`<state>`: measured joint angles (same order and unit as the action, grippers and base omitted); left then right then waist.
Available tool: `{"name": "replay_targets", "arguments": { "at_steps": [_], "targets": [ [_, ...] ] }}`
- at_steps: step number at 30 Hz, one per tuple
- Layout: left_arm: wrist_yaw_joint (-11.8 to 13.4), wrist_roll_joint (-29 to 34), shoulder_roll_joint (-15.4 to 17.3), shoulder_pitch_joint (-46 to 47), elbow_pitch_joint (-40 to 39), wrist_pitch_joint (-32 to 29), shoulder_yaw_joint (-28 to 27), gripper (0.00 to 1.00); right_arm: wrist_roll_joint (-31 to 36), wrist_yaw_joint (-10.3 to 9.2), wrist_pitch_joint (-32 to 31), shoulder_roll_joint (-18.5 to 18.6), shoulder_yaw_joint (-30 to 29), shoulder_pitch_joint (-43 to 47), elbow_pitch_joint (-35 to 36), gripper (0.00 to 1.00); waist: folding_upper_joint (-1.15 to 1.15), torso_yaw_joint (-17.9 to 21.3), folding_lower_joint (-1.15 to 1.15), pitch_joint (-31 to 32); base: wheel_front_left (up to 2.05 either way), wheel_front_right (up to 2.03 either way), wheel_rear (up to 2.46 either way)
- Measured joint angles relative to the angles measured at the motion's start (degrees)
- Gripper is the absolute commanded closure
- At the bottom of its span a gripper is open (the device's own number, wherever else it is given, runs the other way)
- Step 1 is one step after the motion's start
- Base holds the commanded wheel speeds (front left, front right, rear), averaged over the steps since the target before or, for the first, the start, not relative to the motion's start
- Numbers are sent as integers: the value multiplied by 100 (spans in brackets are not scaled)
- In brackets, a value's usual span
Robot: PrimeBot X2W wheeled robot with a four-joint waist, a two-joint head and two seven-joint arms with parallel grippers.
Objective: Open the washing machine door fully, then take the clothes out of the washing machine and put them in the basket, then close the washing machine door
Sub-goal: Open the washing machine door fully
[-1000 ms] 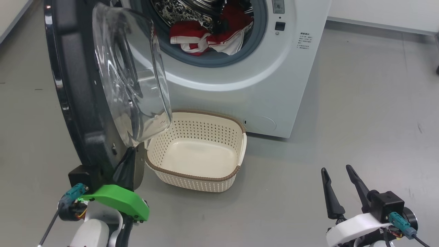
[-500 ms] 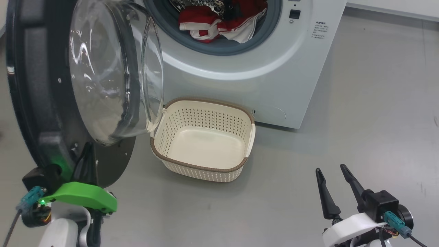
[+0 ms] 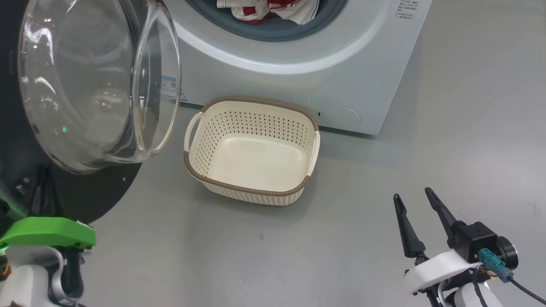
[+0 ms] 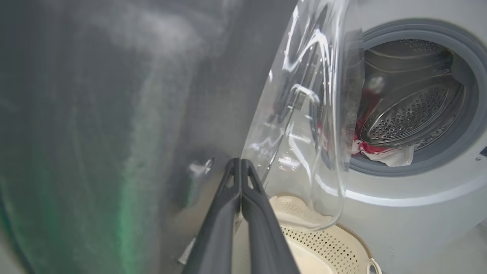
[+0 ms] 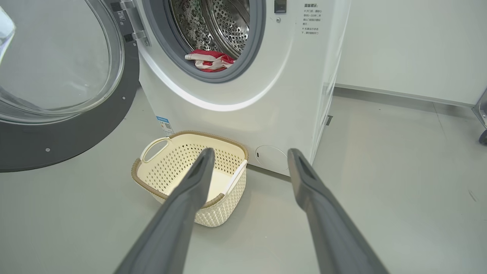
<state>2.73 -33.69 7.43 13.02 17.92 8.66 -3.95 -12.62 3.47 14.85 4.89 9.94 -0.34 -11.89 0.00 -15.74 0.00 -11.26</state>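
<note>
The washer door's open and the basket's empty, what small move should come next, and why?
Probably lift the open right gripper toward the clothes just inside the washing machine. The door looks swung wide, clear of the mouth, the basket is empty, and the left gripper is shut beside the door's dark inner face.

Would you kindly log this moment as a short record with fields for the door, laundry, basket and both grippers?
washing machine door: open, swung out to the left of the opening
clothes: red and white, inside the washing machine
basket: empty, on the floor before the washing machine
left gripper: shut, tips by the door's dark inner face; contact unclear
right gripper: open, empty, above the floor right of the basket
</note>
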Motion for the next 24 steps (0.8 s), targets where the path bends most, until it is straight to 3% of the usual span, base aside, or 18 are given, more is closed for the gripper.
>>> {"name": "replay_targets", "arguments": {
  "at_steps": [8, 24],
  "targets": [
    [9, -221, 109, 147, 67, 102, -396, 100, 129, 0, -1, 81, 30, -126, 0, 0, 0, 11, 0, -294, 0, 0, 0],
    [49, -599, 642, 569, 531, 108, -1061, 100, 269, 1, -194, 366, 51, -316, 112, 0, 0, -21, 0, -875, 0, 0, 0]
  ]
}}
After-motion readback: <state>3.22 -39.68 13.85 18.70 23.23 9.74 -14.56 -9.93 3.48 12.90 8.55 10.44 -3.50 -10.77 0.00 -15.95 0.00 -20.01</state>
